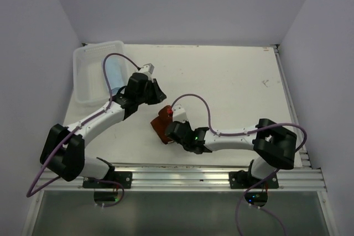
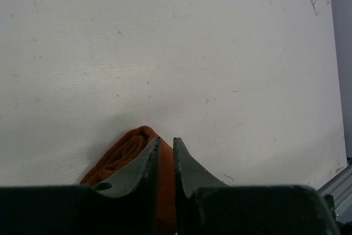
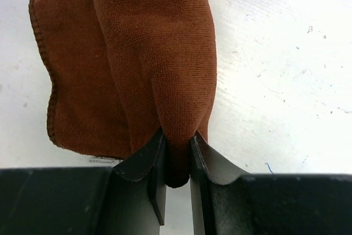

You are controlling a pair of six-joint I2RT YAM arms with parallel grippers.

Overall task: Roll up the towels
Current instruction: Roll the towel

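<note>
The rust towel (image 1: 161, 121) lies partly rolled near the table's middle. My right gripper (image 1: 169, 129) is shut on it; in the right wrist view a thick fold of the rust towel (image 3: 159, 53) is pinched between the jaws of the right gripper (image 3: 176, 134), with a flat flap spread to the left. My left gripper (image 1: 157, 95) hovers just beyond the towel. Its jaws stand slightly apart at the left gripper (image 2: 166, 140), and the rolled end of the rust towel (image 2: 124, 155) shows behind and through the gap. The light blue towel (image 1: 115, 73) rests in the basket.
A white plastic basket (image 1: 83, 54) stands at the table's back left corner, beside the left arm. An aluminium rail (image 1: 210, 174) runs along the near edge. Bare white tabletop (image 1: 238, 81) stretches to the right and back.
</note>
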